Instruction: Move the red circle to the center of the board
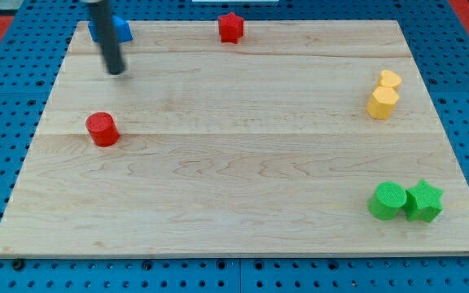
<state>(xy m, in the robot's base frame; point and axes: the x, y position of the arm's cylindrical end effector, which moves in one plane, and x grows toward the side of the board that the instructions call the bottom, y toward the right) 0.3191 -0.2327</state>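
Red circle sits below my tip.

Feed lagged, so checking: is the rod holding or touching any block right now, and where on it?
Nothing is held. My tip stands free on the board, above the red circle toward the view's top, apart from it, and just below the blue block.

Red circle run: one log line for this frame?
red circle view's left, not centered | my tip above it toward view's top, apart, no contact | blue block behind rod | push not started
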